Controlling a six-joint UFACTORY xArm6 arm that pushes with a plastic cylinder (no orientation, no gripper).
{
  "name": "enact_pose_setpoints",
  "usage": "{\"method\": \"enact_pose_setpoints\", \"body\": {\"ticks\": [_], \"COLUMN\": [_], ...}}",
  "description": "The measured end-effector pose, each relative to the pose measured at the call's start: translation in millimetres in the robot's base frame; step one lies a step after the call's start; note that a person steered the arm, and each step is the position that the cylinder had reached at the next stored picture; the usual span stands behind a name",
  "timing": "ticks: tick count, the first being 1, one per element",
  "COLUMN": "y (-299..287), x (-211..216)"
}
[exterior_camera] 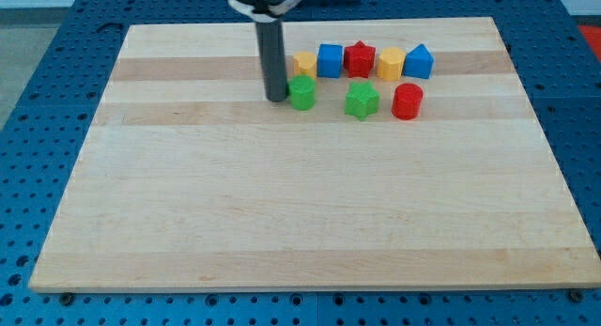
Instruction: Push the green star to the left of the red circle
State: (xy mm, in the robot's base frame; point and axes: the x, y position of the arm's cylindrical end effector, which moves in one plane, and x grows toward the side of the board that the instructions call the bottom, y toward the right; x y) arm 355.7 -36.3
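Observation:
The green star (pixel 362 100) lies on the wooden board near the view's top, just left of the red circle (pixel 408 100), with a small gap between them. My tip (pixel 276 99) stands further left, touching or almost touching the left side of a green round-topped block (pixel 302 92). That green block lies between my tip and the green star. The dark rod rises from the tip out of the view's top.
A row behind them holds a yellow block (pixel 305 65), a blue cube (pixel 330 60), a red star (pixel 359 59), a yellow hexagon-like block (pixel 391 63) and a blue block with a peaked top (pixel 419 61). The wooden board (pixel 282 213) lies on a blue perforated table.

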Motion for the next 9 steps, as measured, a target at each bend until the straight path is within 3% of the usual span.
{"method": "enact_pose_setpoints", "body": {"ticks": [2, 3, 5, 9], "y": [46.8, 22.4, 36.3, 101.4], "x": [1.0, 12.1, 35.4, 15.4]}}
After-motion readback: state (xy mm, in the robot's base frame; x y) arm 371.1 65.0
